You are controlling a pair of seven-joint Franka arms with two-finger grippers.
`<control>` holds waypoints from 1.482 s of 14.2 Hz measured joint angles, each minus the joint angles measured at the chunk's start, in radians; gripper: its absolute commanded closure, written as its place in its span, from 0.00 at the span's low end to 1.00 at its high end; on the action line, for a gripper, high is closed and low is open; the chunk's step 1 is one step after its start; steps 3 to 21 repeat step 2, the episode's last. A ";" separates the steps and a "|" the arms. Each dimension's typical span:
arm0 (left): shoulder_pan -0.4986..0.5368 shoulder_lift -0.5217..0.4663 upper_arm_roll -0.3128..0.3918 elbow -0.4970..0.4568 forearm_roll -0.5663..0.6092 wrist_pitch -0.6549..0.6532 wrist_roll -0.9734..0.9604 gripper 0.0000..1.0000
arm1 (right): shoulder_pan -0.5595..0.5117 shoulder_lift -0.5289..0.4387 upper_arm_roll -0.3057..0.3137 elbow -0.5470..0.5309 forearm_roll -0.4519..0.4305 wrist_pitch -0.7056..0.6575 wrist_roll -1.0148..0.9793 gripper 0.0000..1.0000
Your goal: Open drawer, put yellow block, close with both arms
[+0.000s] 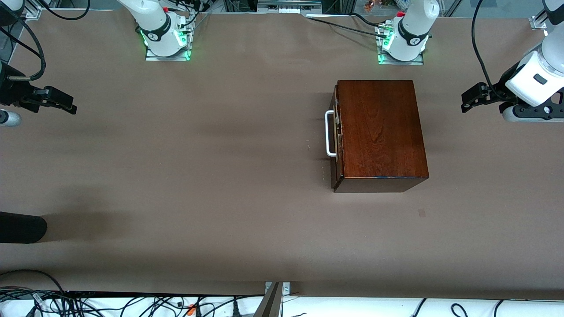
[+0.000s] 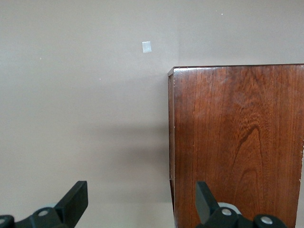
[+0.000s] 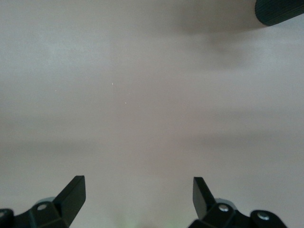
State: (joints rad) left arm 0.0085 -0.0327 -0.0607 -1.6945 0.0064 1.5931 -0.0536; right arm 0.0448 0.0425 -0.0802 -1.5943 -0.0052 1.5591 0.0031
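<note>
A flat brown surface [image 1: 198, 176] spans the front view, with the two white arm bases along its top edge and cables along its bottom edge. At the right arm's end of the surface, the right tool [image 1: 59, 103] hangs over bare brown cover, well apart from the box; in the right wrist view its two black fingers [image 3: 71, 194] stand wide apart with nothing between them. A dark rounded object [image 1: 20, 227] juts in at the same end, nearer to the front camera.

The wooden box [image 1: 381, 132], glossy reddish-brown, stands toward the left arm's end of the surface, in front of the left arm's base. Its drawer [image 1: 336, 136] is shut, the front lying flush with the box, and the white bar handle [image 1: 329, 134] faces the right arm's end. The yellow block does not show in any view.

The left tool [image 1: 473, 97] hangs over the surface just beside the box; in the left wrist view its fingers [image 2: 76, 199] stand wide apart and empty, one over the box top.
</note>
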 measured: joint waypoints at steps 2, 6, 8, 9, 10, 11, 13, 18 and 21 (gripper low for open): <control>0.000 0.000 -0.002 0.000 0.000 0.000 0.000 0.00 | 0.000 0.000 0.000 0.000 0.000 0.000 0.000 0.00; 0.000 0.000 -0.002 0.000 0.000 0.000 0.000 0.00 | 0.000 0.000 0.000 0.000 0.000 0.000 0.000 0.00; 0.000 0.000 -0.002 0.000 0.000 0.000 0.000 0.00 | 0.000 0.000 0.000 0.000 0.000 0.000 0.000 0.00; 0.000 0.000 -0.002 0.000 0.000 0.000 0.000 0.00 | 0.000 0.000 0.000 0.000 0.000 0.000 0.000 0.00; 0.000 0.000 -0.002 0.000 0.000 0.000 0.000 0.00 | 0.000 0.000 0.000 0.000 0.000 0.000 0.000 0.00; 0.000 0.000 -0.002 0.000 0.000 0.000 0.000 0.00 | 0.000 0.000 0.000 0.000 0.000 0.000 0.000 0.00; 0.000 0.000 -0.002 0.000 0.000 0.000 0.000 0.00 | 0.000 0.000 0.000 0.000 0.000 0.000 0.000 0.00; 0.000 0.000 -0.002 0.000 0.000 0.000 0.000 0.00 | 0.000 0.000 0.000 0.000 0.000 0.000 0.000 0.00; 0.000 0.000 -0.002 0.000 0.000 0.000 0.000 0.00 | 0.000 0.000 0.000 0.000 0.000 0.000 0.000 0.00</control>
